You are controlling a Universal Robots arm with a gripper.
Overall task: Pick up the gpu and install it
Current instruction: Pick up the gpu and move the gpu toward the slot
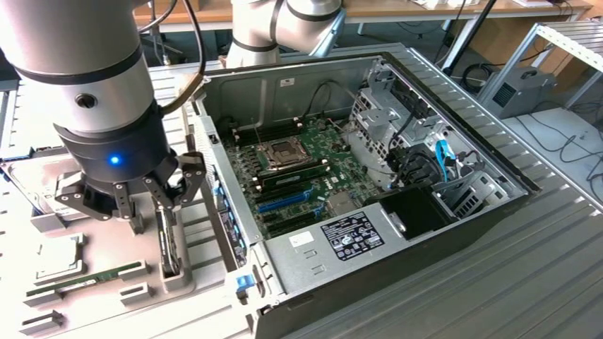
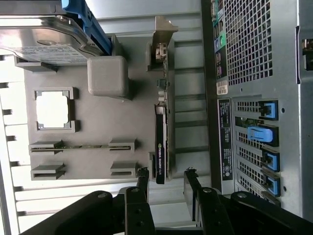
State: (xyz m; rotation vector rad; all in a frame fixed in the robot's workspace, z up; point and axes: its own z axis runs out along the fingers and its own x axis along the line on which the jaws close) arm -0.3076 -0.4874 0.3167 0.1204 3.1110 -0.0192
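The pincer hangs partly open at the lower left of the exterior view. Its fingers flank one end of the graphics card, which stands on edge on the grey surface.

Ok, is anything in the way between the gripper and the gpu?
Nothing visible is in the way. The open gripper hangs right at the gpu, which stands on edge in its holder on the gray tray, and the gap between them is bare.

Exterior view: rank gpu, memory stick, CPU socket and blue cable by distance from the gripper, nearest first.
1. gpu, just under the gripper.
2. memory stick, on the tray.
3. CPU socket, inside the case.
4. blue cable, case's far side.
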